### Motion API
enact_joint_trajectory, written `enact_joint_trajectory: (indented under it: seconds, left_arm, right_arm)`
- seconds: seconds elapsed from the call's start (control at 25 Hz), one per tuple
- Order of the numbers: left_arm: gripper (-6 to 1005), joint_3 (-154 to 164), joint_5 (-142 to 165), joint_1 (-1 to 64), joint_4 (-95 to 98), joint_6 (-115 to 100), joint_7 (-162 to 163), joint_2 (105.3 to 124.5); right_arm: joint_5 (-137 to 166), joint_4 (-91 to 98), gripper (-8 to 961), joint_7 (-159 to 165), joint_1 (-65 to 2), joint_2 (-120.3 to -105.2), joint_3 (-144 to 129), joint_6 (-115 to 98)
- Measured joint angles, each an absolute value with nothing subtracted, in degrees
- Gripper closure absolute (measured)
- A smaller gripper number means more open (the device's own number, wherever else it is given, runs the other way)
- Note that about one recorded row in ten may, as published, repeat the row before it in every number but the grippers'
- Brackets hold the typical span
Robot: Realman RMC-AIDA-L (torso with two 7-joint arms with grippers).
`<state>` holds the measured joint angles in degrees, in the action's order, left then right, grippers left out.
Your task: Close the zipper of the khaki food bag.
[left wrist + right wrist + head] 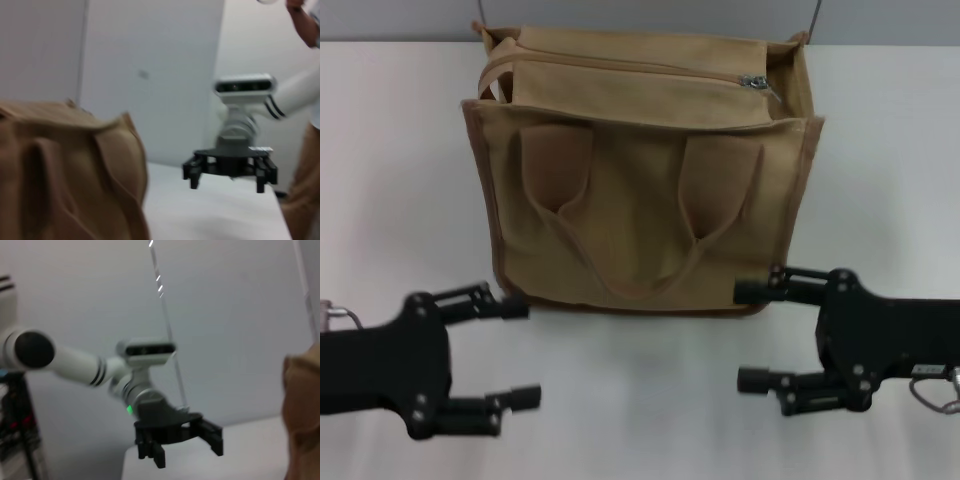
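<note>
In the left wrist view, the khaki food bag (65, 175) fills the near side; beyond it, the right gripper (229, 172) hangs over the white surface (215, 210), jaws spread apart.

The bag (640, 200) is matt woven khaki cloth with darker brown cloth trim. On the bag's top, the zipper (650, 70) has cloth tape and a small shiny metal pull (756, 83). Under the bag, the white surface (400, 180) looks smooth, faintly glossy.

Head camera looking down at the table (400, 160) from above, each wrist camera low, facing sideways, both seeing the bag (640, 180).
</note>
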<state>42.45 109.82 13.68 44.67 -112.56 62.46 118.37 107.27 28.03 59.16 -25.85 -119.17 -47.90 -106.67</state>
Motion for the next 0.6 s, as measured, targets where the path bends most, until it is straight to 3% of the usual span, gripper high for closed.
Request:
enact_joint_trajectory:
  seconds: [0.6]
  left_arm:
    - [167,46.41,112.17,15.58,42.3,-112.42,57.79,118.51]
  right_arm:
    - [113.13,26.81,137,57.86,-28.79,-119.66,-51.09,-102.78]
